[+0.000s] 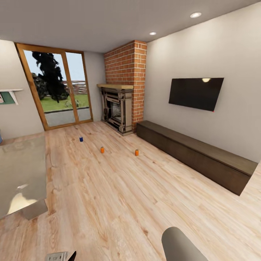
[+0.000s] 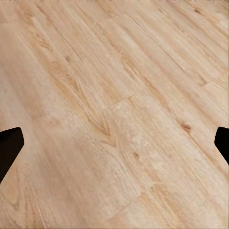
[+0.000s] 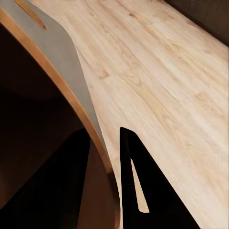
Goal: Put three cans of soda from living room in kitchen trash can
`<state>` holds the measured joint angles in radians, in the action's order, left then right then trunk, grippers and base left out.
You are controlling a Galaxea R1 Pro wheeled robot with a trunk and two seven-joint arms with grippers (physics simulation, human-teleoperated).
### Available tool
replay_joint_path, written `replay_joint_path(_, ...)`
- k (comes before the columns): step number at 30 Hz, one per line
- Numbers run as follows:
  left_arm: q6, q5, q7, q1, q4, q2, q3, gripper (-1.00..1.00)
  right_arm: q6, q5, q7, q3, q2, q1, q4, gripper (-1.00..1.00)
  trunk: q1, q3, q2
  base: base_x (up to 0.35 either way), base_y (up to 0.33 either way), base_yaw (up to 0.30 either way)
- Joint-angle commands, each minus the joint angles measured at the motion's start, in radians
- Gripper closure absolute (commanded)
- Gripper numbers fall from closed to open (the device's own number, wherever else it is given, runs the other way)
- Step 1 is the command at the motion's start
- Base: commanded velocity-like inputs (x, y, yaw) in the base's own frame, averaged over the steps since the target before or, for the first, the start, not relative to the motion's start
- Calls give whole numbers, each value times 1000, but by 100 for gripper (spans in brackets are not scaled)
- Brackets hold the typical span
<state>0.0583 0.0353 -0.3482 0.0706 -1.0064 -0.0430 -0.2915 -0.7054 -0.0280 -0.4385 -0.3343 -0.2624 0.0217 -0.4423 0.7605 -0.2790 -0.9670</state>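
Right wrist view gives you the right gripper (image 3: 112,181) closed on the rim of the trash can (image 3: 71,76): one dark finger (image 3: 138,186) lies outside the grey wall, and the brown inside of the bin opens beside it. In the left wrist view, your left gripper (image 2: 114,143) has its jaws spread wide, one dark tip at each picture edge, with nothing between them and bare plank floor (image 2: 114,95) beneath.

From the head view, you see the grey curve of the trash can (image 1: 181,244) at the lower edge, over the light wood floor (image 1: 127,188). Well ahead, three soda cans stand upright on the floor, well apart from one another: the blue can (image 1: 81,139) nearest the glass doors (image 1: 59,88), one orange can (image 1: 102,149) in the middle, and a second orange can (image 1: 136,152) toward the fireplace (image 1: 116,108). A brick chimney (image 1: 127,72) rises behind the fireplace. A long dark bench (image 1: 195,157) runs along the wall under the television (image 1: 195,93).
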Motion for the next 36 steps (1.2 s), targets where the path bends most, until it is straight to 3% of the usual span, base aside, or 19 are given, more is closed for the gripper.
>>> replay_joint_path(1,0,0,0,0,0,0,0,-100,0,7,-3,-3,0,0,-2,100,0,0,0,325,0,0)
replay_joint_path(36,2,0,0,0,0,0,0,-100,0,10,-3,-3,0,0,-2,100,0,0,0,327,0,0)
